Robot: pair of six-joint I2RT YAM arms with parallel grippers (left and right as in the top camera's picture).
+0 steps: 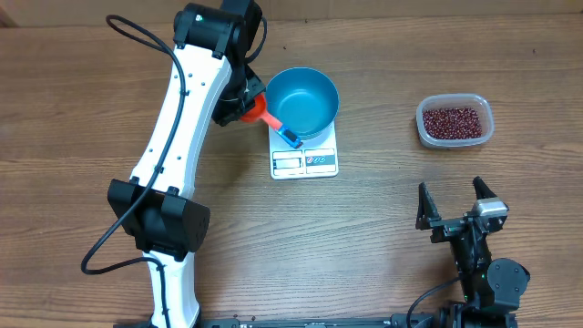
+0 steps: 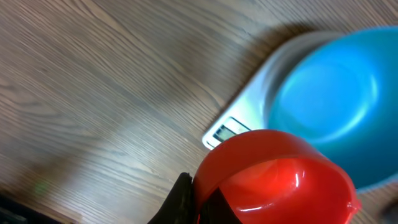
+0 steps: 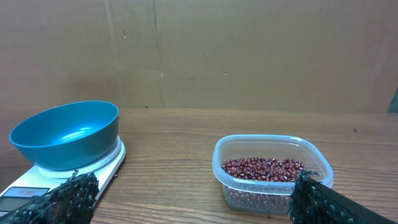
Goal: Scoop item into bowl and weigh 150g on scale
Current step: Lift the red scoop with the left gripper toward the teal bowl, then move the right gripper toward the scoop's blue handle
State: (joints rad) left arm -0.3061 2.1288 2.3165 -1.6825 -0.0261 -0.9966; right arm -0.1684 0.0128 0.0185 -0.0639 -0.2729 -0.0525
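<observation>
The left gripper (image 1: 244, 104) pinches a red scoop (image 2: 273, 177) between its jaws, the cup looking empty. Just beyond them sits the blue bowl (image 2: 336, 99) on the scale (image 2: 245, 115) — empty too. The beans (image 3: 264, 168) lie in a clear tub (image 3: 273, 140) ahead of the right gripper (image 1: 450, 191) with its spread jaws — filling looks not yet begun, so the scoop likely must cross there and dig.

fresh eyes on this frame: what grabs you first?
The bright blue bowl, empty, sitting on the white scale mid-table, with a red scoop held at its left rim by the shut jaws of the left arm. Then the clear tub of maroon beans at the right, and the right gripper near the front edge, jaws wide open.
</observation>
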